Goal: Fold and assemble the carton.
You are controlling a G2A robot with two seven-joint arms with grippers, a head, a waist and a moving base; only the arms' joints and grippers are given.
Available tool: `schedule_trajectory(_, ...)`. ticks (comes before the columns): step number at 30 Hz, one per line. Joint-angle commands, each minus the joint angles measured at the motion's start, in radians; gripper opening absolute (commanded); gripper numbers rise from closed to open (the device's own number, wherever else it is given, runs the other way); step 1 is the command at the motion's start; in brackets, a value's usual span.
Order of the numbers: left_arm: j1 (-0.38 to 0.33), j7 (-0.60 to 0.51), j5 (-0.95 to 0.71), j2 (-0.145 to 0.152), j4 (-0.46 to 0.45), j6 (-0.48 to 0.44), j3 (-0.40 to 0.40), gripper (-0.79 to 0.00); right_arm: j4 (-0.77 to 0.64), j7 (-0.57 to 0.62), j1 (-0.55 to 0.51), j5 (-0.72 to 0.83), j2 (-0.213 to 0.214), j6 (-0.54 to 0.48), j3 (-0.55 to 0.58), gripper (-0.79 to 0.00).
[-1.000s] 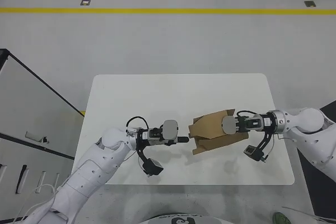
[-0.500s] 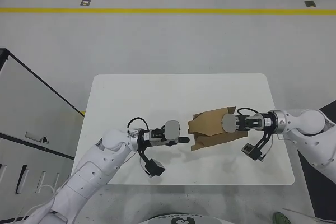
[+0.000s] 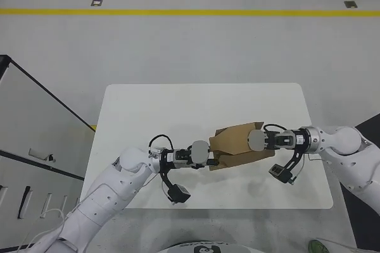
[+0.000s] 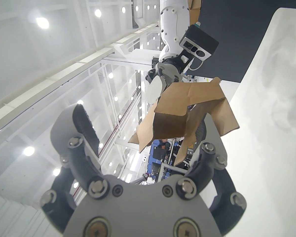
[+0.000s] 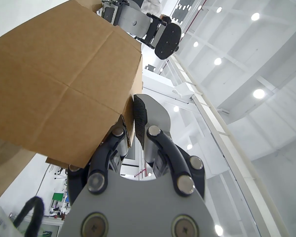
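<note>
Carton (image 3: 237,147) was over counter (image 3: 177,107), half-opened, long axis running from gripper to gripper. Right gripper (image 5: 129,122) was clamped on one end wall. Left gripper (image 4: 141,127), fingers apart, stood at opposite open end, loose flap just beside one finger. Likely this arm was to fold it.

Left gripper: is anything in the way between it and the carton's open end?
Nothing visible is. The left gripper, open, is right at the open end of the carton, with one finger beside a loose flap. The right gripper is shut on the carton's far end.
</note>
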Motion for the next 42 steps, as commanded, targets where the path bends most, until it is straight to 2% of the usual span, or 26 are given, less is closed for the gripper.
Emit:
schedule_trajectory(1,-0.002,-0.007,0.007,0.0,0.0,0.002,0.0,0.0,0.0,-0.009,-0.001,0.01,-0.003,-0.009,-0.001,-0.785)
schedule_trajectory(17,0.006,-0.026,0.032,0.008,-0.02,0.013,-0.023,0.0,0.002,-0.105,-0.011,0.04,-0.021,-0.104,0.013,-0.785)
schedule_trajectory(42,0.049,-0.017,0.005,0.021,-0.125,0.015,-0.057,0.0,0.046,-0.118,-0.041,-0.07,-0.041,-0.132,0.036,-0.785)
